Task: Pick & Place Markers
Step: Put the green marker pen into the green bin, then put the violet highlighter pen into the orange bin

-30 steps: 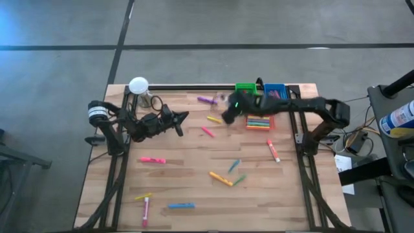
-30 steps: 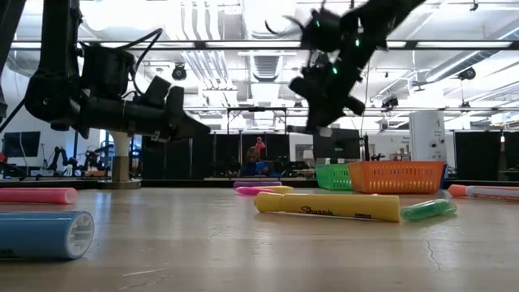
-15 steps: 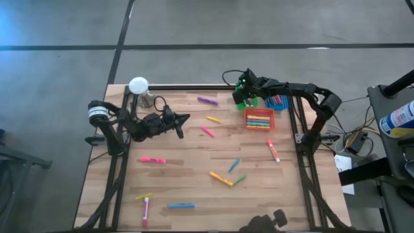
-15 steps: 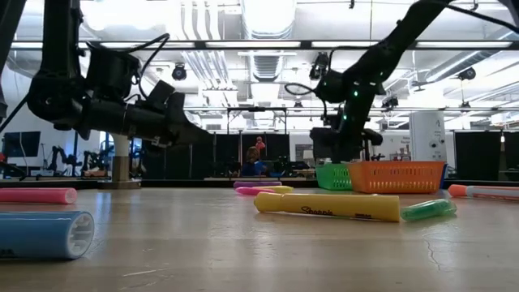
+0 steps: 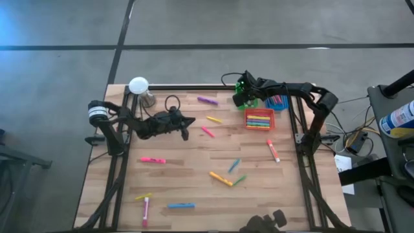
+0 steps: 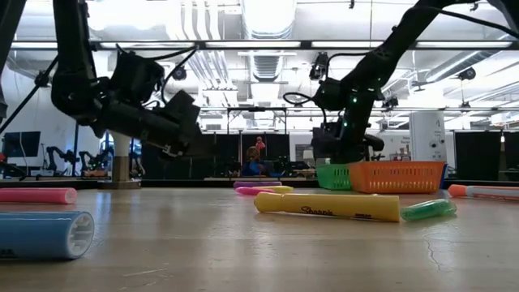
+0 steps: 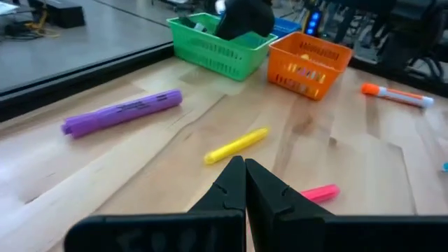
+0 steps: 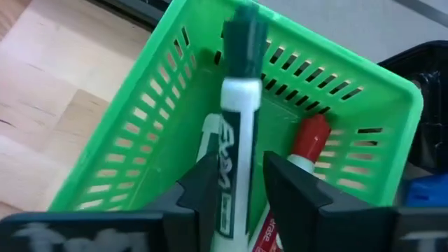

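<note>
Several markers lie scattered on the wooden table [image 5: 194,155], among them a purple one [image 5: 207,100], a yellow one [image 5: 214,120] and a pink one [image 5: 207,131]. My right gripper [image 5: 243,97] hangs over the green bin [image 8: 140,133] at the far right, pointing steeply down. Its fingers are slightly apart, with a white-barrelled, dark-capped marker [image 8: 236,133] upright between them. A red-capped marker [image 8: 308,140] lies in the bin. My left gripper [image 7: 245,166] is shut and holds nothing, just above the table short of the pink marker [image 7: 318,192]. My right gripper has the white marker's barrel [image 8: 234,175] between its two fingers, which come from above into the green bin. A sliver of bin shows between the barrel and one finger [image 8: 280,182]. I cannot tell whether the other finger touches the marker.
An orange bin [image 5: 259,120] holding several markers stands beside the green one, with a blue bin [image 5: 278,100] behind it. A white round object [image 5: 138,85] is at the far left corner. More markers lie toward the near edge [image 5: 181,206] and the right [image 5: 273,150].
My right gripper has swung from over the table's middle toward the far right and sunk over the green bin, carrying the white marker, then kept almost still. My left gripper has moved slightly toward the table's right and tipped its fingers downward.
</note>
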